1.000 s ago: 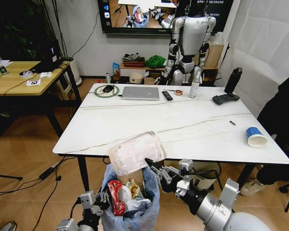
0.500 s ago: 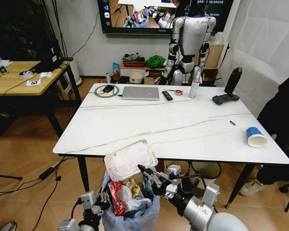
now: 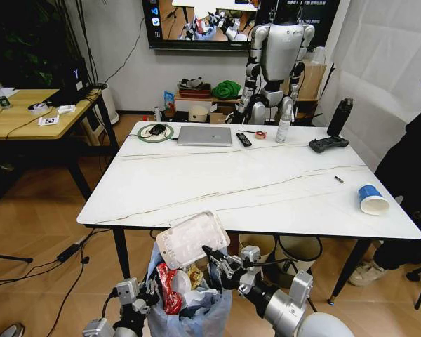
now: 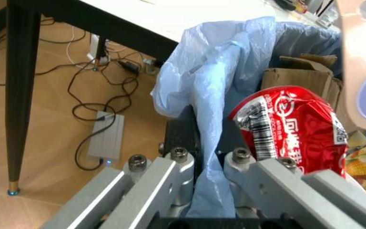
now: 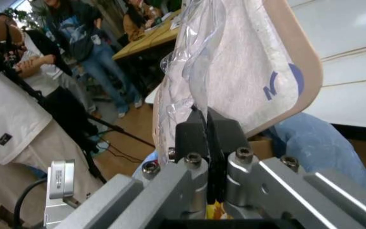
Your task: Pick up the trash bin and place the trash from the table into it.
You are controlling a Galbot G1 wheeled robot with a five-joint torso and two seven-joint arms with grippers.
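The trash bin (image 3: 196, 309), lined with a light-blue bag, stands below the table's (image 3: 252, 182) near edge. My left gripper (image 3: 147, 292) is shut on the bag's rim (image 4: 202, 109). A red wrapper (image 4: 291, 129), brown cardboard (image 4: 300, 76) and tissues lie inside the bin. Held tilted just above the bin's mouth is a clear plastic pack (image 3: 190, 239), with my right gripper (image 3: 215, 257) shut on its edge (image 5: 205, 125). At the table's right end a blue-white paper cup (image 3: 372, 200) lies on its side.
A laptop (image 3: 205, 135), remote (image 3: 243, 139), white bottle (image 3: 283, 128), game controller (image 3: 328, 144) and black bottle (image 3: 339, 116) sit along the table's far side. Other bins (image 3: 298, 249) stand under the table. A wooden desk (image 3: 28, 112) is at the left, a person (image 3: 407, 175) at the right.
My right gripper has lowered the clear plastic pack from table height down toward the bin's mouth. The left gripper and bin have stayed put.
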